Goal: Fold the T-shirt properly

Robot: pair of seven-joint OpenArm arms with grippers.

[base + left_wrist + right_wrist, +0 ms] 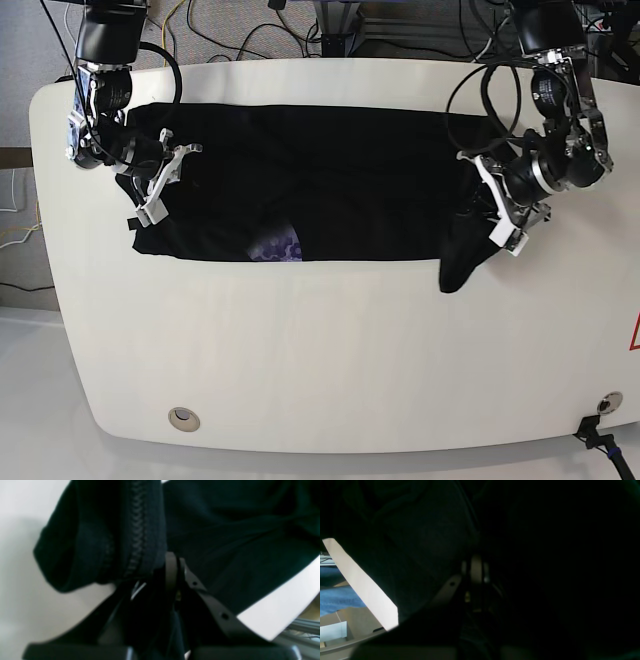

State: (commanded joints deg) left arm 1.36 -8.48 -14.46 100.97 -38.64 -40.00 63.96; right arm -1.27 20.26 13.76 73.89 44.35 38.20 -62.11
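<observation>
Base view: the shirt (330, 180) lies as a long band across the table (330, 350), its long axis running from arm to arm. The left gripper (497, 205) is clamped on one end, near a hanging sleeve. The right gripper (150, 190) pinches the other end, so each arm is nearest its own end.

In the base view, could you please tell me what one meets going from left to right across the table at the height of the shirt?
Right gripper → purple-blue print on the black T-shirt → hanging sleeve → left gripper.
</observation>
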